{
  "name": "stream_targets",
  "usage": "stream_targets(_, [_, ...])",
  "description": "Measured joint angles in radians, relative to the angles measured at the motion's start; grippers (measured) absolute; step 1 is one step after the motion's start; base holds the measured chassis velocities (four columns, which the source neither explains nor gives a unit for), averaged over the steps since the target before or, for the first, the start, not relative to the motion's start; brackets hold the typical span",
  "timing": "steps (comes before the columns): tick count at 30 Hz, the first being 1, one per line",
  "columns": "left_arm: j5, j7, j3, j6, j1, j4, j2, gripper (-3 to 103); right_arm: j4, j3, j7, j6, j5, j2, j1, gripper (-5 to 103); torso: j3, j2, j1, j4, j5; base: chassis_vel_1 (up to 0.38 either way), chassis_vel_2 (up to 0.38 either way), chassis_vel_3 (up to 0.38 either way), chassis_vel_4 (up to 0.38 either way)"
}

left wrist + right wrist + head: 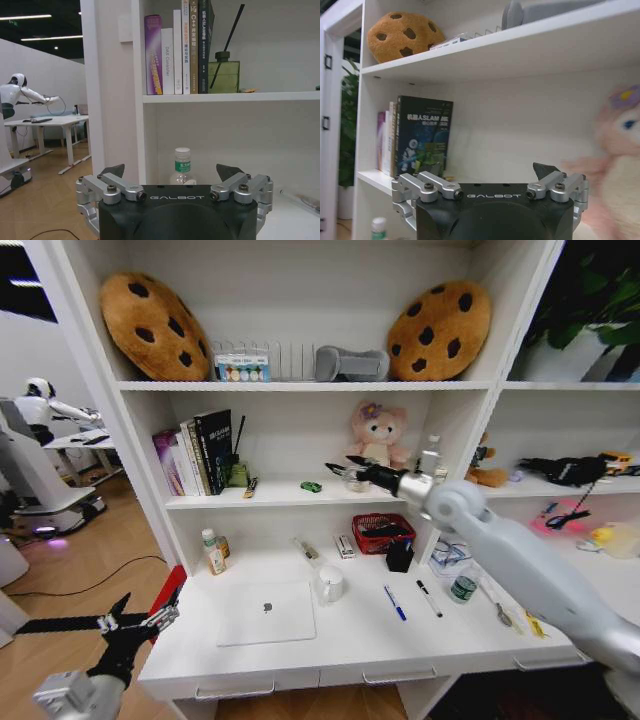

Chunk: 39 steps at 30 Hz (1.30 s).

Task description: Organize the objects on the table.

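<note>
On the white table (345, 642) lie a closed silver laptop (266, 613), a blue pen (395, 602), a black pen (429, 598) and a small green can (462, 587). A tiny green toy car (311, 486) sits on the middle shelf. My right gripper (343, 467) hovers open and empty at that shelf's height, just right of the car and in front of the pink plush toy (377, 434). My left gripper (140, 614) hangs open and empty low off the table's left end; its fingertips (114, 170) stand wide apart, facing a small bottle (182, 165).
A white mug (329, 585), a red basket (383, 532), a black holder (399, 555) and bottles (213, 552) stand at the table's back. Books (195, 452) and a diffuser jar (223, 75) fill the middle shelf's left side. Cookie cushions (152, 324) rest on the top shelf.
</note>
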Motion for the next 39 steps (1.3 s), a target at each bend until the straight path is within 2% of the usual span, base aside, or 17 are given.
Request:
stream_targets(2, [0.000, 0.000, 0.000, 0.000, 0.000, 0.000, 0.000, 100, 0.087, 0.226, 0.003, 0.012, -0.087, -0.017, -0.250, 100, 0.000, 0.000, 0.000, 0.0000, -0.0005, 0.000, 0.000, 0.000, 0.000])
stream_targets(3, [0.000, 0.000, 0.000, 0.000, 0.000, 0.000, 0.000, 100, 0.087, 0.226, 0.003, 0.012, -0.087, -0.017, -0.250, 100, 0.000, 0.000, 0.000, 0.0000, -0.0005, 0.000, 0.000, 0.000, 0.000])
stream_targets(4, [0.000, 0.000, 0.000, 0.000, 0.000, 0.000, 0.000, 100, 0.128, 0.345, 0.012, 0.018, -0.129, -0.006, -0.382, 100, 0.000, 0.000, 0.000, 0.0003, -0.0001, 0.000, 0.000, 0.000, 0.000])
stream_targets(5, [0.000, 0.000, 0.000, 0.000, 0.000, 0.000, 0.000, 100, 0.153, 0.443, 0.010, 0.038, -0.180, 0.015, -0.489, 100, 0.000, 0.000, 0.000, 0.0010, -0.0009, 0.000, 0.000, 0.000, 0.000])
stream_targets(6, [0.000, 0.000, 0.000, 0.000, 0.000, 0.000, 0.000, 100, 0.167, 0.565, -0.022, 0.084, -0.274, 0.065, -0.644, 100, 0.000, 0.000, 0.000, 0.0011, -0.0015, 0.000, 0.000, 0.000, 0.000])
stream_targets(7, [0.000, 0.000, 0.000, 0.000, 0.000, 0.000, 0.000, 100, 0.168, 0.634, -0.044, 0.111, -0.340, 0.117, -0.755, 100, 0.000, 0.000, 0.000, 0.0009, -0.0011, 0.000, 0.000, 0.000, 0.000])
stream_targets(8, [0.000, 0.000, 0.000, 0.000, 0.000, 0.000, 0.000, 100, 0.168, 0.634, -0.044, 0.111, -0.340, 0.117, -0.755, 100, 0.000, 0.000, 0.000, 0.0009, -0.0011, 0.000, 0.000, 0.000, 0.000])
stream_targets(10, [0.000, 0.000, 0.000, 0.000, 0.000, 0.000, 0.000, 100, 0.158, 0.701, -0.053, 0.134, -0.401, 0.221, -0.924, 100, 0.000, 0.000, 0.000, -0.0001, 0.0005, 0.000, 0.000, 0.000, 0.000])
stream_targets(11, [0.000, 0.000, 0.000, 0.000, 0.000, 0.000, 0.000, 100, 0.146, 0.711, -0.040, 0.133, -0.417, 0.268, -0.990, 100, 0.000, 0.000, 0.000, -0.0002, 0.0000, 0.000, 0.000, 0.000, 0.000])
stream_targets(13, [0.000, 0.000, 0.000, 0.000, 0.000, 0.000, 0.000, 100, 0.105, 0.702, -0.009, 0.121, -0.446, 0.332, -1.074, 100, 0.000, 0.000, 0.000, 0.0000, -0.0010, 0.000, 0.000, 0.000, 0.000])
stream_targets(16, [0.000, 0.000, 0.000, 0.000, 0.000, 0.000, 0.000, 100, 0.076, 0.674, 0.028, 0.100, -0.448, 0.362, -1.096, 100, 0.000, 0.000, 0.000, 0.0001, -0.0005, 0.000, 0.000, 0.000, 0.000])
stream_targets(19, [0.000, 0.000, 0.000, 0.000, 0.000, 0.000, 0.000, 100, 0.035, 0.560, 0.166, -0.001, -0.355, 0.395, -1.036, 100, 0.000, 0.000, 0.000, 0.0015, -0.0008, 0.000, 0.000, 0.000, 0.000])
stream_targets(20, [0.000, 0.000, 0.000, 0.000, 0.000, 0.000, 0.000, 100, 0.035, 0.560, 0.166, -0.001, -0.355, 0.395, -1.036, 100, 0.000, 0.000, 0.000, 0.0015, -0.0008, 0.000, 0.000, 0.000, 0.000])
stream_targets(23, [0.000, 0.000, 0.000, 0.000, 0.000, 0.000, 0.000, 100, -0.016, 0.451, 0.276, -0.065, -0.260, 0.391, -0.935, 100, 0.000, 0.000, 0.000, 0.0012, -0.0009, 0.000, 0.000, 0.000, 0.000])
stream_targets(26, [0.000, 0.000, 0.000, 0.000, 0.000, 0.000, 0.000, 100, -0.059, 0.401, 0.306, -0.080, -0.248, 0.383, -0.880, 100, 0.000, 0.000, 0.000, 0.0007, -0.0008, 0.000, 0.000, 0.000, 0.000])
stream_targets(35, [0.000, 0.000, 0.000, 0.000, 0.000, 0.000, 0.000, 100, -0.187, 0.253, 0.310, -0.103, -0.259, 0.341, -0.726, 100, 0.000, 0.000, 0.000, 0.0006, -0.0007, 0.000, 0.000, 0.000, 0.000])
stream_targets(39, [0.000, 0.000, 0.000, 0.000, 0.000, 0.000, 0.000, 100, -0.208, 0.222, 0.307, -0.105, -0.258, 0.329, -0.687, 100, 0.000, 0.000, 0.000, 0.0008, -0.0008, 0.000, 0.000, 0.000, 0.000])
